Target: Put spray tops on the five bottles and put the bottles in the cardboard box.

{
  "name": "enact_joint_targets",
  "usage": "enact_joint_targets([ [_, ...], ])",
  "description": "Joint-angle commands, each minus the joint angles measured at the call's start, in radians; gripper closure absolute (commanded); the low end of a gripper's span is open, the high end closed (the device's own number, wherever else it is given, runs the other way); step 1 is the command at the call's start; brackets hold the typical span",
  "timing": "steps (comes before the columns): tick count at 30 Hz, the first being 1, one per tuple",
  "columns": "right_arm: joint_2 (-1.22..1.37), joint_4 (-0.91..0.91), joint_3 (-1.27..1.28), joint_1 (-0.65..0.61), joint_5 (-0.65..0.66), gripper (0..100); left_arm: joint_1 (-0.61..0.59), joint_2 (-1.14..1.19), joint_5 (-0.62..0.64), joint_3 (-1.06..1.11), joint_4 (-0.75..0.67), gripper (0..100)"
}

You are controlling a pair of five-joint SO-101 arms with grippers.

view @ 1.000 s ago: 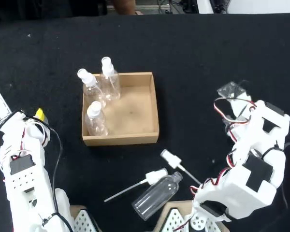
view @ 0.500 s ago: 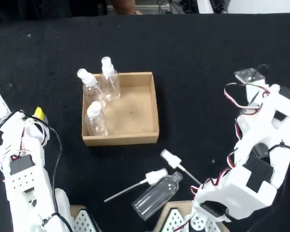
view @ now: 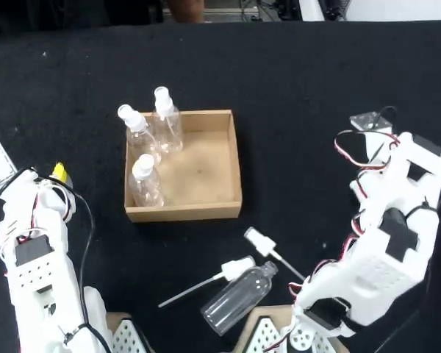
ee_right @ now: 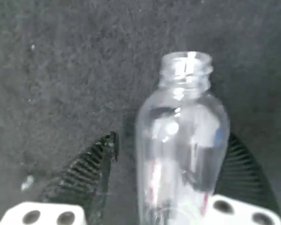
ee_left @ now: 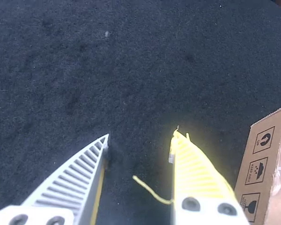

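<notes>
Right tool [ee_right: 172, 137] is open around an uncapped bottle [ee_right: 182, 108]. Left tool [ee_left: 140, 135] is hanging parted and empty beside the cardboard box [ee_left: 267, 164].

the left arm [view: 33, 272] and right arm [view: 389, 257] are blocky white plastic with black servo panels and red, black and white cables [view: 350, 147], the left's jaws ribbed, one white, one yellow trailing a yellow strand [ee_left: 150, 190], the right's black and ribbed on white screw-holed bases.

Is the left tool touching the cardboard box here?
Apart. The left wrist view shows a strip of dark table cloth between the left tool and the side wall of the cardboard box.
</notes>
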Motion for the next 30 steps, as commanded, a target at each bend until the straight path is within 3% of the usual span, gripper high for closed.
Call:
enact_joint_targets([
  [1,-0.007,-0.012,-0.102,0.011,-0.063,72.1,-0.005,-0.021,-0.006,-0.007,-0.026,81],
  [5,-0.001,0.003,-0.176,0.008,-0.147,89.9,-0.004,-0.021,-0.006,-0.007,-0.026,81],
  [8,-0.001,0.043,-0.185,0.003,-0.107,98.8,-0.007,-0.021,-0.006,-0.007,-0.026,81],
  [14,-0.005,0.124,-0.220,0.031,-0.008,96.6,-0.007,-0.021,-0.006,-0.007,-0.026,81],
  [19,0.007,0.158,-0.208,0.126,0.400,96.2,-0.007,-0.021,-0.006,-0.007,-0.025,81],
  [21,0.019,0.163,-0.196,0.153,0.491,95.9,-0.007,-0.021,-0.006,-0.007,-0.025,81],
  [27,0.064,0.163,-0.189,0.158,0.367,74.3,-0.005,-0.021,-0.006,-0.008,-0.026,81],
  [30,0.085,0.158,-0.189,0.152,0.341,72.8,-0.007,-0.021,-0.006,-0.008,-0.026,81],
])
